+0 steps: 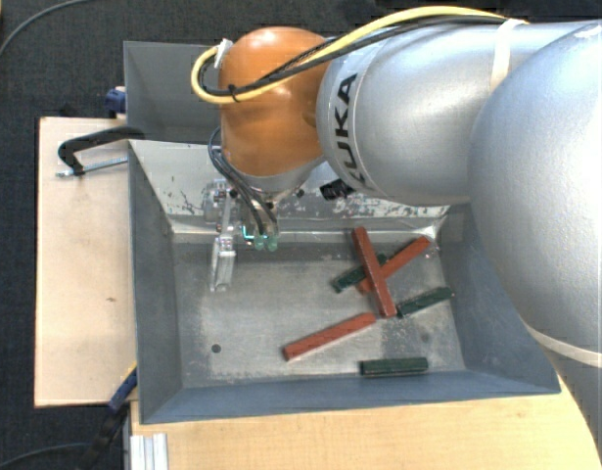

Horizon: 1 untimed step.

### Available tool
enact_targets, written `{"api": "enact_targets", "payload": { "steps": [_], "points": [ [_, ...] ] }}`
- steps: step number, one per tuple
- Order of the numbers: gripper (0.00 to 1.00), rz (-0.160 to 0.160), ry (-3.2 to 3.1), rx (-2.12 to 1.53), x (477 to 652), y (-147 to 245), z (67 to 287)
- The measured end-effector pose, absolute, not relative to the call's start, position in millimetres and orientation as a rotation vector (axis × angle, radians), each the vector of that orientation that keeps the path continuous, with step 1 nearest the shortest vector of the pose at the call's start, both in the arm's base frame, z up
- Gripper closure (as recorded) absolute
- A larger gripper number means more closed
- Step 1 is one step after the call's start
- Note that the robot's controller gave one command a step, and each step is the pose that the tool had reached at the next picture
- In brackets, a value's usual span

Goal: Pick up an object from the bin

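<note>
Gripper [244, 246]: seemingly apart, empty. Candidate, well apart from it: lone red-brown stick [330, 337], judged stiff and light; take hold across its narrow middle.

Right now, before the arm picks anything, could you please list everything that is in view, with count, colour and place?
bin: one, grey metal, middle of the view.
red sticks: three; two crossed at the back right, one lying alone on the floor nearer the front.
green sticks: three, dark green; two beside the crossed red ones, one alone near the front wall.
gripper: one, silver, over bare floor at the back left, apart from all sticks.
orange cover: one, on the wrist above the gripper.
cable: one, yellow, along the arm.
arm: one, silver, entering from the right.
</note>
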<state>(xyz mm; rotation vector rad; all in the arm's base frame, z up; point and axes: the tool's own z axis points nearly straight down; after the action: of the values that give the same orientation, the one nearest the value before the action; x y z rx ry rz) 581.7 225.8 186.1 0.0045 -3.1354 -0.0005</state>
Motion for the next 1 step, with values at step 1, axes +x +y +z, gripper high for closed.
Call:
{"api": "enact_targets", "payload": {
  "steps": [1],
  "points": [
    [0.00, 0.005, -3.134, -0.037, 585.7, 168.3, 85.9]
  ]
}}
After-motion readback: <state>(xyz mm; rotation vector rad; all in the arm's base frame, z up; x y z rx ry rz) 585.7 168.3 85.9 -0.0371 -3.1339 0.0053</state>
